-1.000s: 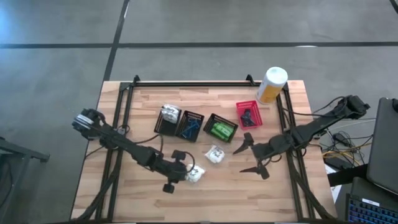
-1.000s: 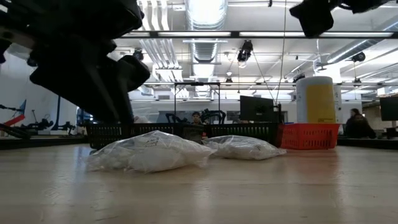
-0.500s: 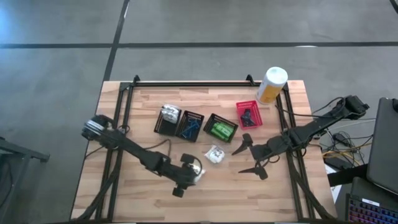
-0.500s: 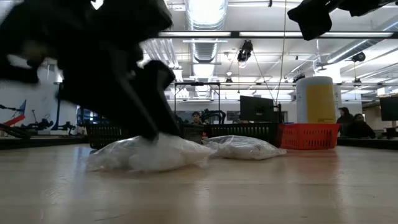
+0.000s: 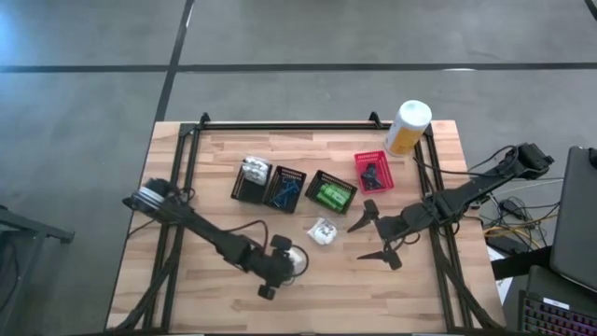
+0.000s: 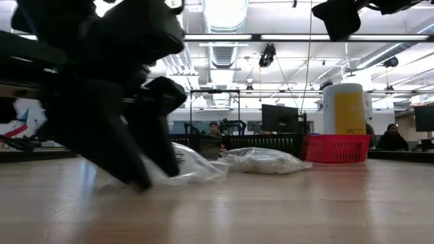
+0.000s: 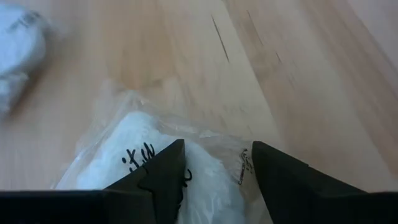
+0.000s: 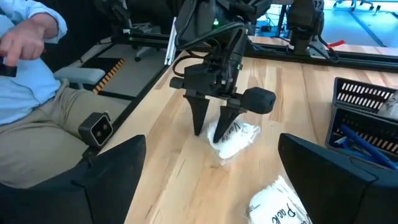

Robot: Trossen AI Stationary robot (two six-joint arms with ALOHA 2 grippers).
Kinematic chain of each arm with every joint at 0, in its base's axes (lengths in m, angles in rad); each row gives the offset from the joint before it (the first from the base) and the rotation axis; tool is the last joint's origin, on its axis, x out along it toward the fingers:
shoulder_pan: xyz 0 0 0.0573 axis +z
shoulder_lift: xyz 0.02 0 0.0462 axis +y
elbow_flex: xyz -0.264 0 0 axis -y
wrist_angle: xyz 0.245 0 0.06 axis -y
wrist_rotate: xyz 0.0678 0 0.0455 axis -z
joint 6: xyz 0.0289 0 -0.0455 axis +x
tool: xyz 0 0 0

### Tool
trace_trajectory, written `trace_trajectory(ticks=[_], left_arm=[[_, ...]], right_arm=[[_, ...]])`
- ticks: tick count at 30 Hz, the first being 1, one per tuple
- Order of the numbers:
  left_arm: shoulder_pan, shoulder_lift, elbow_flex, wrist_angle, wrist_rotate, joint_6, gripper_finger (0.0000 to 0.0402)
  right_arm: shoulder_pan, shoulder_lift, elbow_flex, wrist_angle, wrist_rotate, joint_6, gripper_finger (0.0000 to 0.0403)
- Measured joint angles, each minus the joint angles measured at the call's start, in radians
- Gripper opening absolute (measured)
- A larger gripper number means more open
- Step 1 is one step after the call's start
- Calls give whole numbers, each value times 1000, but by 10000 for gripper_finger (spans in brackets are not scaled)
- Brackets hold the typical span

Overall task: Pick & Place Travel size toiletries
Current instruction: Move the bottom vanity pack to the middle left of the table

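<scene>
A white clear-wrapped pouch [image 5: 298, 259] lies flat on the wooden table, toward its near edge. My left gripper [image 5: 287, 264] stands over it, slanting down, open, with its fingers either side of the pouch's printed end [image 7: 134, 158]. A second white pouch [image 5: 323, 231] lies a little farther back. My right gripper [image 5: 359, 241] hangs open above the table to the right of both pouches, holding nothing. My left gripper comes at the pouch's printed end from above, slanting down from the table's left. One fingertip [image 8: 225, 127] sits on the clear wrap [image 8: 231, 140]. The other fingertip [image 8: 198, 127] stands beside the pouch near the bare wood; whether it touches, I cannot tell. The pouch lies flat.
A row of small mesh baskets stands mid-table: three black ones [image 5: 284, 187] with white, blue and green items, and a red one [image 5: 373, 173]. A white-and-yellow canister [image 5: 408, 126] stands at the far right corner. A seated person [image 8: 31, 93] is beside the table.
My left gripper has moved toward the table's right edge and gone down, from beside the near pouch to over its end, with its fingertips now at the table. Both pouches lie where they were.
</scene>
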State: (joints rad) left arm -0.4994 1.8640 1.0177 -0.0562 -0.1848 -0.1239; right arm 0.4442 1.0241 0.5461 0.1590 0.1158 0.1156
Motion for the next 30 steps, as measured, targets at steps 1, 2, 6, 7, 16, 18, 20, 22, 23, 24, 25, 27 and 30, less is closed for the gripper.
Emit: trace_trajectory(ticks=[1,2,6,7,16,18,20,22,23,24,25,27,30], left_arm=[[-4,-5,-3,-12,1,-1,193],[-6,-10,-3,-28,0,-2,193],[-8,-29,-3,-124,0,-10,193],[-8,-35,-3,-151,0,-15,193],[-16,-99,-7,-351,14,-53,193],[-22,-116,-10,-387,22,-55,193],[-23,-128,-10,-414,53,-61,193],[-23,-131,-10,-447,88,-70,193],[-24,-131,-11,-459,101,-74,193],[-26,-131,-13,-463,116,-79,193],[-27,-131,-17,-467,133,-82,193],[-34,-133,-25,-473,166,-84,193],[-53,-138,-26,-520,203,-88,193]], right_arm=[[0,0,0,1,0,-3,363],[0,0,0,2,0,-3,364],[0,0,0,6,0,-3,364],[0,0,0,5,0,-3,364],[0,0,0,9,1,-4,364],[0,0,0,9,2,-7,364],[0,0,0,9,3,-10,363],[0,0,0,10,13,-10,364],[0,1,0,11,18,-11,364],[0,1,0,11,19,-11,364],[0,1,0,12,19,-11,364],[0,1,0,12,19,-11,364],[0,1,0,12,19,-10,363]])
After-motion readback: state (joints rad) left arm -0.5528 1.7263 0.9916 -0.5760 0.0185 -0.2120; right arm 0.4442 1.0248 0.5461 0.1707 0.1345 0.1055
